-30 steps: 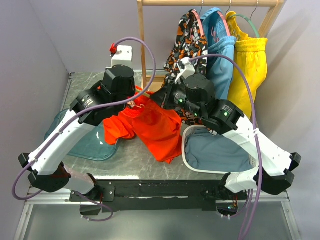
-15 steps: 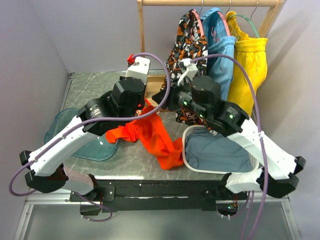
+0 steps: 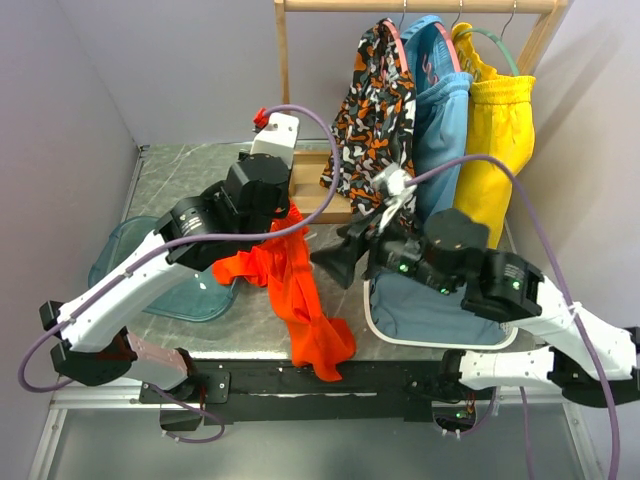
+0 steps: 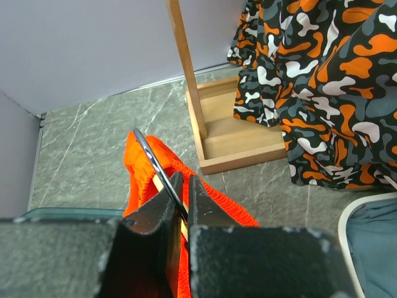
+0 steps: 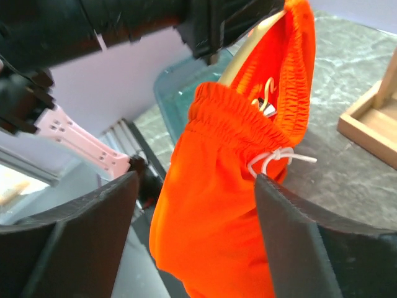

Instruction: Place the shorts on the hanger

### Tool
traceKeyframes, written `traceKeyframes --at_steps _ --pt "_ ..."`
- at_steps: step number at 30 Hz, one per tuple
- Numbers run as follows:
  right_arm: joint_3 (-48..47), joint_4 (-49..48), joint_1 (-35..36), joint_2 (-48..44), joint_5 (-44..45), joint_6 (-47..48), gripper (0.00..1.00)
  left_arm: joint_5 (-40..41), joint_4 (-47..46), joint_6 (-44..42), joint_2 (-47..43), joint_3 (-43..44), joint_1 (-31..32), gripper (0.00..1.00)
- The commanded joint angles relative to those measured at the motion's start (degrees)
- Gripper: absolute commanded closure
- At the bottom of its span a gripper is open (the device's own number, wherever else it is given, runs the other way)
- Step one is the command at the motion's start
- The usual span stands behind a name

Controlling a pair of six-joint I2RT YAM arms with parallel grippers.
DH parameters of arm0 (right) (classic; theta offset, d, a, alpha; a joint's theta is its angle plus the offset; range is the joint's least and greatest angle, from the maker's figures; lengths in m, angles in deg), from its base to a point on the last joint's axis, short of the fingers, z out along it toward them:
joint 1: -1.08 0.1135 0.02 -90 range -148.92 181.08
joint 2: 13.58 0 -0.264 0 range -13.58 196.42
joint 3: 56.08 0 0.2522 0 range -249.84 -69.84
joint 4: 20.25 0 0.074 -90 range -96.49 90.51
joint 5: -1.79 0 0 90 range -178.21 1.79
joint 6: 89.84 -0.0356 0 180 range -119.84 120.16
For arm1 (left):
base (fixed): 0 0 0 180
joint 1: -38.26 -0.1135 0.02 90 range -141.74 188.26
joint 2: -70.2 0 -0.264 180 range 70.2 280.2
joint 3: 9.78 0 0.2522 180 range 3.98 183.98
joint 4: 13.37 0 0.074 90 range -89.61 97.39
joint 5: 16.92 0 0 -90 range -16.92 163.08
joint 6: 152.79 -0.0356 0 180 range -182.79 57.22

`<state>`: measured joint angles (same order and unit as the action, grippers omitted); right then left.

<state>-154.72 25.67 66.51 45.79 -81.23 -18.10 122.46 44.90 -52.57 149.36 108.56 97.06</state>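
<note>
My left gripper [image 3: 291, 214] [image 4: 184, 180] is shut on the hanger [image 4: 162, 184], pinching its thin tan strip and metal hook high above the table. The orange-red shorts [image 3: 300, 300] [image 4: 144, 162] hang from it by the gathered waistband and droop past the table's front edge. In the right wrist view the shorts [image 5: 223, 205] fill the middle, with a white drawstring, and a tan curve of the hanger [image 5: 240, 61] shows above the waistband. My right gripper [image 3: 335, 262] [image 5: 195, 186] is open just right of the shorts, its jaws wide and holding nothing.
A wooden rack [image 3: 284, 80] at the back carries patterned shorts [image 3: 375, 110], blue shorts [image 3: 440, 110] and yellow shorts [image 3: 500, 130]; its base [image 4: 239, 133] is on the table. A teal tray [image 3: 120, 255] lies left. A white-rimmed basket [image 3: 372, 318] with blue-grey cloth sits right.
My right gripper opened, let go of the shorts and drew back towards the near right. The left gripper moved the hanger a little sideways, and the shorts still hang from it.
</note>
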Motion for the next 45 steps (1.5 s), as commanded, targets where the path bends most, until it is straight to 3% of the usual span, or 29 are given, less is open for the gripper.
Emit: traceKeyframes --at_steps 1,6,11,14,15,17,18,20,21,25,26,28,29,33,40,45 --pt "1.2 0.0 5.3 3.5 11.7 2.1 0.14 0.8 -3.0 1.0 0.7 3.8 0.2 0.99" --pt "-2.2 0.0 8.1 10.0 20.5 2.3 0.07 1.0 -2.5 1.3 1.5 4.7 0.2 0.99" --pt "-3.8 2.2 8.6 14.4 28.6 0.5 0.09 0.3 -1.1 2.6 2.1 6.0 0.2 0.99" --pt "-0.8 -0.8 8.5 12.6 31.5 -0.1 0.27 -0.2 -0.7 3.0 2.3 6.3 0.2 0.99" --pt "0.2 -2.0 8.5 11.8 31.9 -0.1 0.38 -0.2 -0.6 3.1 2.4 6.3 0.2 0.99" --pt "2.6 -4.7 8.3 10.1 31.9 0.2 0.46 -0.8 -0.7 3.3 2.4 6.0 0.2 0.99" --pt "3.0 -5.2 8.2 9.8 31.7 0.6 0.62 -1.0 -0.7 3.7 2.3 5.9 0.2 0.99" --pt "3.1 -5.4 8.1 9.6 31.9 0.9 0.76 -1.5 -0.5 3.9 2.2 6.2 0.2 0.99" --pt "3.2 -5.3 8.1 9.6 32.3 1.2 1.00 -1.7 -0.2 4.5 2.2 6.5 0.2 0.97" --pt "4.1 -7.0 8.1 8.8 32.9 2.5 1.00 -2.5 0.2 5.1 1.7 7.6 0.2 0.75" --pt "4.6 -7.5 8.1 8.1 33.4 2.7 1.00 -2.4 0.3 5.2 1.5 7.7 0.2 0.58" --pt "5.2 -8.7 8.1 7.5 33.7 3.1 1.00 -3.0 0.4 5.3 0.9 7.7 0.2 0.54" --pt "5.9 -9.1 8.1 7.0 33.8 3.3 1.00 -3.0 0.6 5.4 0.8 7.9 0.3 0.42" --pt "7.2 -11.2 8.1 5.7 34.6 4.5 1.00 -2.0 1.6 6.6 0.0 8.0 0.2 0.24" --pt "10.3 -13.4 8.1 3.4 34.3 7.1 1.00 1.3 3.1 11.2 -3.6 5.7 0.2 0.17" --pt "16.1 -16.2 8.4 -0.7 32.3 11.4 1.00 -5.1 3.6 16.7 -6.8 1.3 0.0 0.16"
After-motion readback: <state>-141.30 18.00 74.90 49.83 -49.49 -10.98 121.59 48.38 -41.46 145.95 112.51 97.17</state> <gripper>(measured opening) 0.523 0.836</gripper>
